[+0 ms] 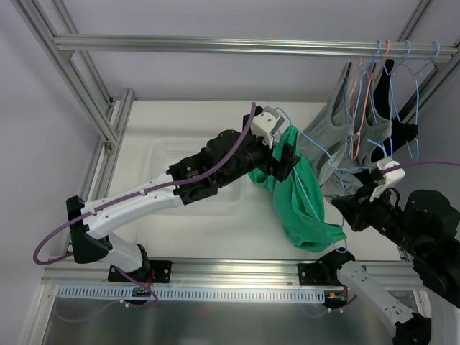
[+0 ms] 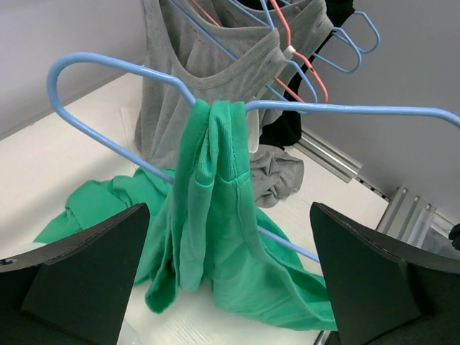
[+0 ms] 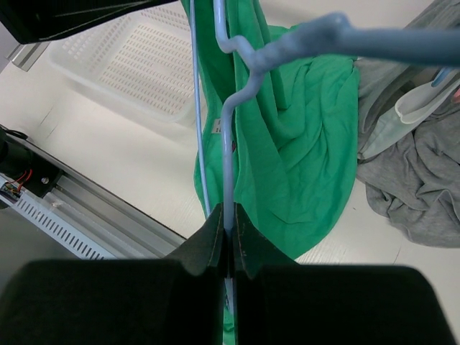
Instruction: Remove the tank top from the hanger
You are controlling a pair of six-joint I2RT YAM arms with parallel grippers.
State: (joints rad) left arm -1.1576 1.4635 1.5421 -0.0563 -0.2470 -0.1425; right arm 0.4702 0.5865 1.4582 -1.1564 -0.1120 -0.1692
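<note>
Noting green tank top (image 2: 219,165): bunched into a narrow rope over the top wire of a blue hanger (image 2: 108,66), mid-tabletop (image 1: 180,237), right of a white basket (image 3: 129,65). Lower hem looks pooled on the surface; can't confirm contact all round.

Handling (judgement): thin ribbed knit, v. light, limp, no stiffness, will stretch and sag. Not fragile, but the straps could snag on the wire's bends. The hanger is thin coated wire, springy, prob. slick enough for cloth to slide. Best hold: the gathered bundle just below the wire, thick enough for a firm pinch, then draw it off along the wire toward the free end.

Orientation: garment's long axis runs down from the wire to the tabletop; in the top view it trails toward the near-right corner. Hanger wire crosses it roughly square.

L gripper (image 2: 230,215): fingers spread wide, flanking the bundle, not touching cloth. R gripper (image 3: 228,237): fingers pressed together on the hanger wire, steadying it.

Grey tops (image 1: 338,136) on other hangers just beyond, on the rail.
</note>
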